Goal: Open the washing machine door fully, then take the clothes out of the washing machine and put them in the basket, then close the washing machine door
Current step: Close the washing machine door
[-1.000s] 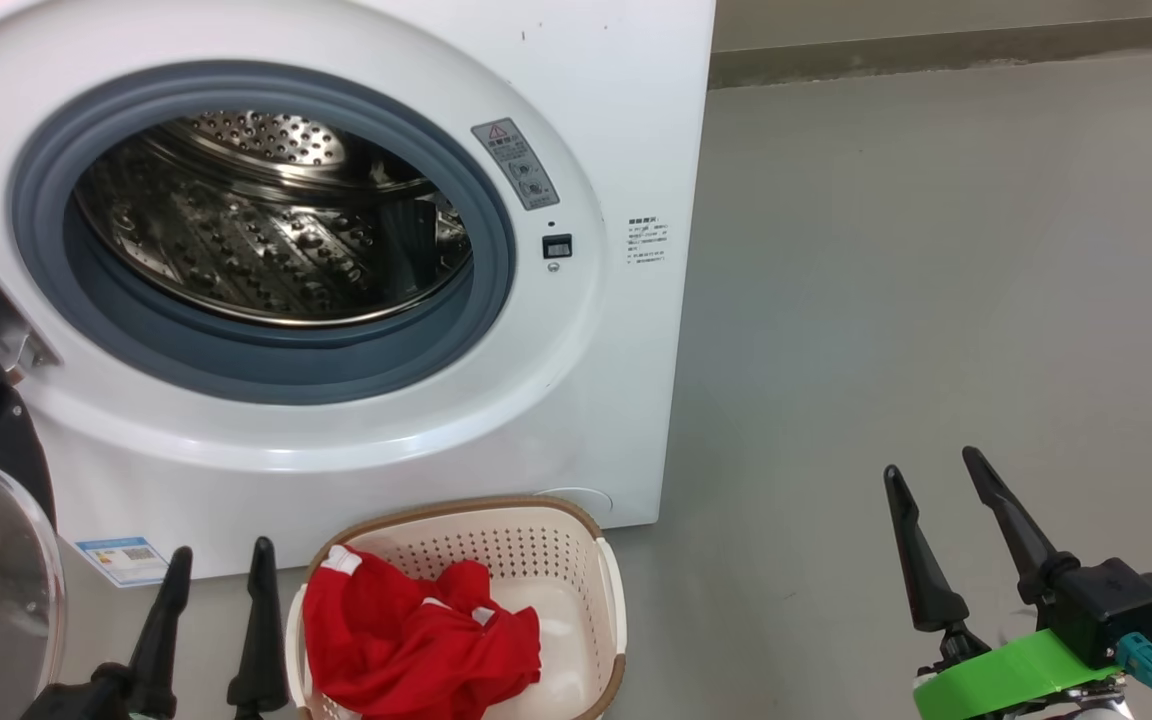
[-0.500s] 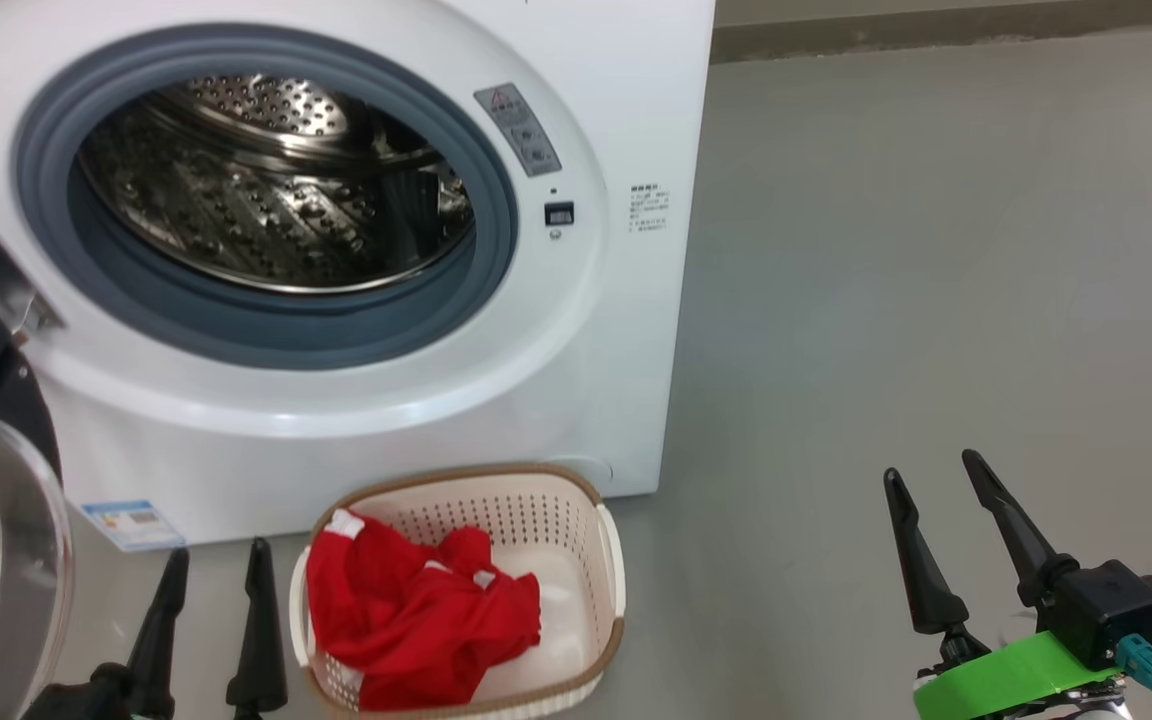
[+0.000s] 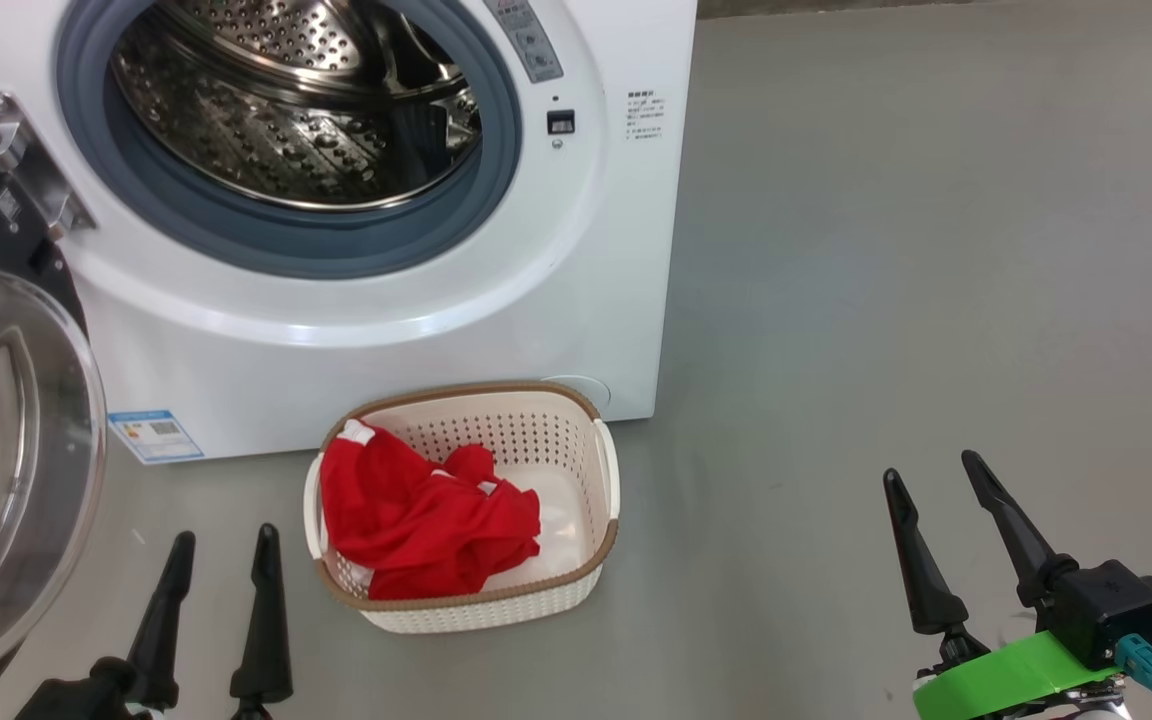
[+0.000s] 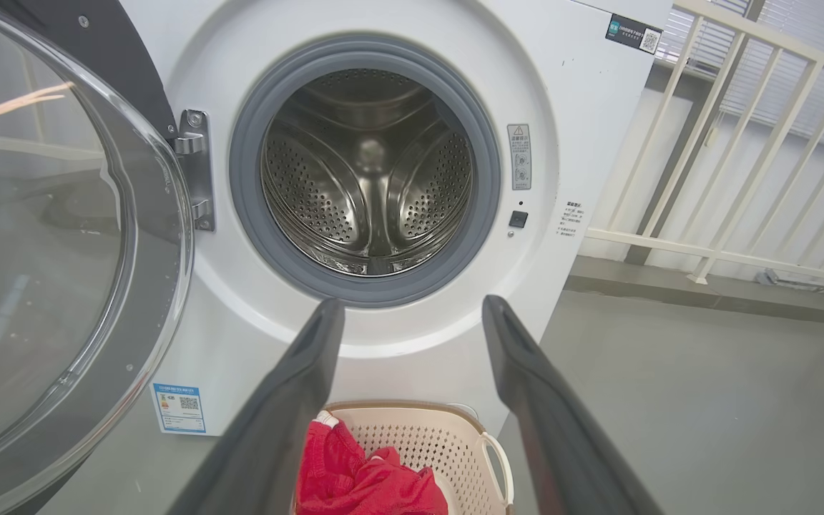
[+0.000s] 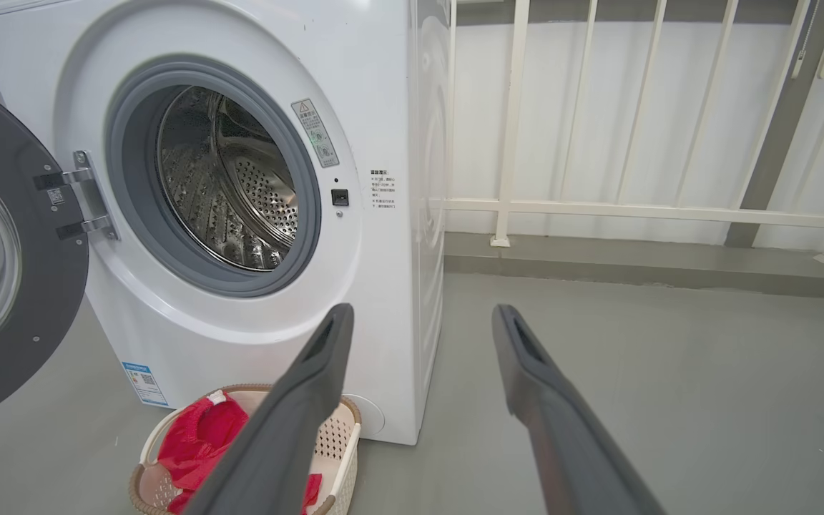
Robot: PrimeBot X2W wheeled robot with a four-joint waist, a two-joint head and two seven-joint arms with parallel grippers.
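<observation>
A: Where are the clothes [image 3: 426,525] at this moment?

B: They lie in the basket [image 3: 506,440], which stands on the floor just in front of the washing machine [image 3: 386,340]. The drum [image 3: 286,110] looks empty, as far as I can see into it.

A: Then I judge that 1 step is left, to close the washing machine door [image 3: 6,450]. Which way does it lie from the fingers?

B: It stands swung out at the left of the opening, on its hinge [image 3: 26,160]. It is to the left of the left gripper [image 3: 224,537], near it but apart.

A: And the right gripper [image 3: 931,468]?

B: It hangs over bare floor, well apart from the door. The basket and the left gripper are between them, so the left arm is nearer.

A: How are the fingers?

B: On both grippers the 2 fingers are spread wide and hold nothing.

A: So how should the push go?

B: In my opinion, from the left toward the right and toward the machine, around the upright hinge line. Whether the door passes freely over the basket, I cannot tell.
</observation>
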